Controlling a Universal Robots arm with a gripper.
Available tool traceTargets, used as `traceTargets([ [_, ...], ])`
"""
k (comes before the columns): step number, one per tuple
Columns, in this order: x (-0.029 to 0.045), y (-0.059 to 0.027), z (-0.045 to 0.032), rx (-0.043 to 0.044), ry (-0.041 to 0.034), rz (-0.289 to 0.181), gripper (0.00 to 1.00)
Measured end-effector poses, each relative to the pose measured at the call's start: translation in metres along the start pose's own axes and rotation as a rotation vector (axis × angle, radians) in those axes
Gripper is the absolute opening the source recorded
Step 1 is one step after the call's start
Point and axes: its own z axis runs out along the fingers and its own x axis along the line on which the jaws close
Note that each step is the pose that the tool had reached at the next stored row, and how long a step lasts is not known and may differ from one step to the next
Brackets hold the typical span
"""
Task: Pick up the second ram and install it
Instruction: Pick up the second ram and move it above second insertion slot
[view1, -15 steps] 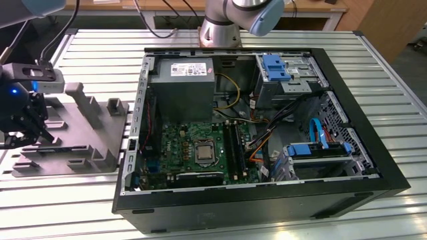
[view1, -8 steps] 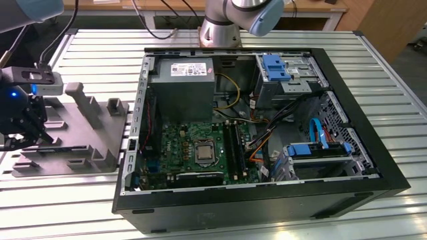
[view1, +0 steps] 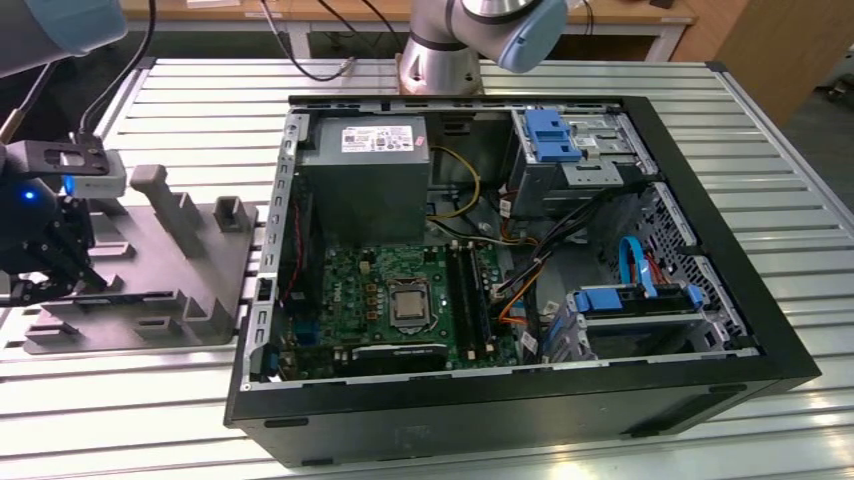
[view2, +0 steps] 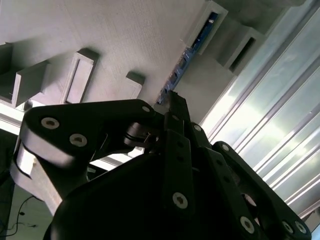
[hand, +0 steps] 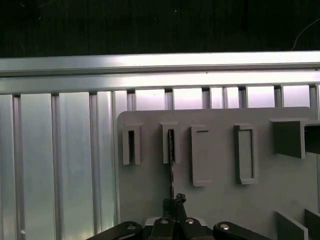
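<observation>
We see the gripper (hand: 174, 202) closed near the near end of the second ram (hand: 171, 165). In the first wrist view its fingertips (hand: 180, 201) are drawn together with nothing between them. The stick runs straight away from the gripper, edge-on. Its far end sits in a narrow raised pocket (hand: 170, 142) of the grey holder block (hand: 220, 200), so it has not left the block. Similar pockets stand to either side of that one, and taller posts (view1: 167, 195) rise further off.

We judge the pick-up to be the step in hand: the hold is not yet made, the lift has not begun, and the install is all to do. A lift from here, we reckon, calls for a clean withdrawal in line with the pocket walls, with the board kept on its edge. A twist could bind so thin a card in so tight a slot.

Under the block lies the slatted metal table (hand: 60, 165). Well beyond the gripper, toward the exterior view's right, the open computer case (view1: 694, 385) lies on its side. Inside it we make out the motherboard (view1: 354, 290), with long black slot rails (view1: 470, 285) just beside the processor socket (view1: 404, 303). Those rails are well apart from the ram. Any carry would have to clear the case wall and arrive square to a rail.
</observation>
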Motion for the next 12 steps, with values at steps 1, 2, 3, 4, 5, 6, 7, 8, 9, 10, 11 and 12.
traceTargets([
  [1, 0.0, 0.0, 0.0005, -0.0001, 0.0, 0.0, 0.1],
  [2, 0.0, 0.0, 0.0005, -0.0002, 0.0001, 0.0, 0.1],
  [3, 0.0, 0.0001, 0.0006, -0.0003, 0.0003, 0.0, 0.1],
  [4, 0.0, 0.0, 0.0015, 0.0001, -0.0001, 0.0, 0.1],
  [5, 0.0, 0.0003, 0.0023, 0.0001, -0.0001, 0.0, 0.1],
  [6, -0.0001, 0.001, 0.0029, 0.0003, 0.0, 0.0, 0.1],
  [7, 0.0, 0.0014, 0.0036, 0.0005, 0.0, 0.0, 0.1],
  [8, 0.0, 0.0017, 0.0044, 0.0008, -0.0001, 0.0, 0.1],
  [9, 0.0001, 0.0019, 0.0049, 0.0009, -0.0002, 0.0, 0.1],
  [10, 0.0001, 0.0019, 0.0049, 0.0008, 0.0, 0.0, 0.1],
  [11, 0.0, 0.002, 0.0048, 0.0006, 0.0001, 0.0, 0.1],
  [12, 0.0, 0.002, 0.0049, 0.0006, 0.0001, 0.0, 0.1],
])
